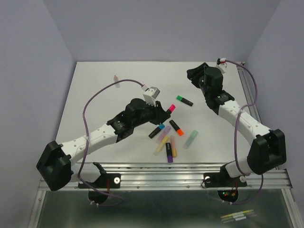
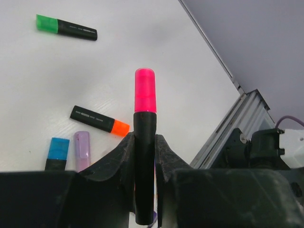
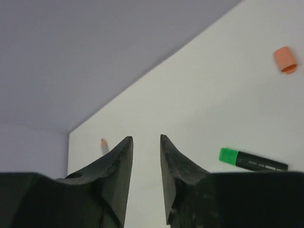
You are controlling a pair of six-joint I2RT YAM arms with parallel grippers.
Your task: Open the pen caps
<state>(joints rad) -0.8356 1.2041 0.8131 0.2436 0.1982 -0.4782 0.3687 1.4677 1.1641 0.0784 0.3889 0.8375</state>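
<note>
Pen caps (image 1: 169,159) sit closed on the cluster of pens (image 1: 166,142) nearest you at mid-table (image 1: 95,104): purple, yellow, blue, orange and pastel tints, some on black barrels, some on translucent ones.

Just beyond that cluster, your left gripper (image 2: 145,140) is clenched on 1 pink-capped pen (image 2: 145,123). Its 2 fingers pinch the matte black barrel, and the pink cap (image 2: 145,90) stands clear of them. That cap is glossy, slightly translucent and blocky with a rounded end.

Farther right lies a green-capped pen (image 1: 184,100), flat on the smooth white table.

At the far right, your right gripper (image 3: 146,142) hangs well apart from the held pen. Its dark wedge-shaped fingers stand slightly parted with nothing between them. A loose salmon cap (image 3: 285,60) lies on the table beyond it.

You appear to be at the presenting step: 1 pen is held and its cap is not yet pulled. The next move likely calls for bringing the right gripper across, closing it squarely on the pink cap only, and pulling straight along the barrel. The slick plastic may slip under a shallow pinch.
</note>
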